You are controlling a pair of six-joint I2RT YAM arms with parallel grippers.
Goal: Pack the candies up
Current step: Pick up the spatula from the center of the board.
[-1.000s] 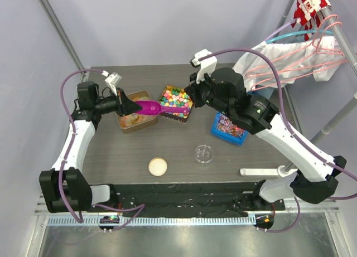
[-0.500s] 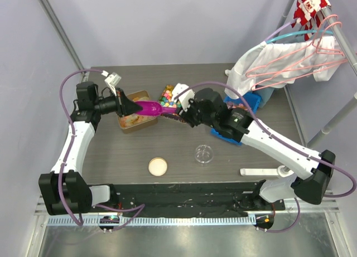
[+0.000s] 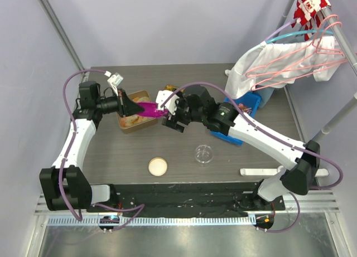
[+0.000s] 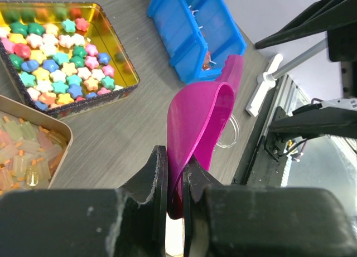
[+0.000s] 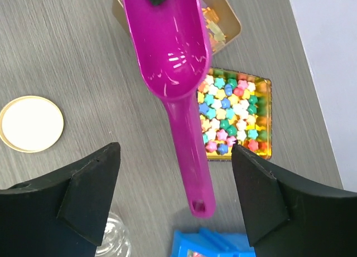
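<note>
scoop: glossy smooth magenta plastic
bench: matt grey wood-grain top
candies: translucent, soft gummy look, slight sheen
star tin: shiny gold metal, mirror-like walls
blue bin: smooth plastic, semi-gloss
round lid: matt cream face, gold metal rim
dish: clear, glossy; glass or plastic unclear

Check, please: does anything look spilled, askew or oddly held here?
The left gripper pinches the magenta scoop by its bowl's wall, not its handle, which points free between the fingers of the open right gripper. The scoop is empty; nothing looks spilled.
</note>
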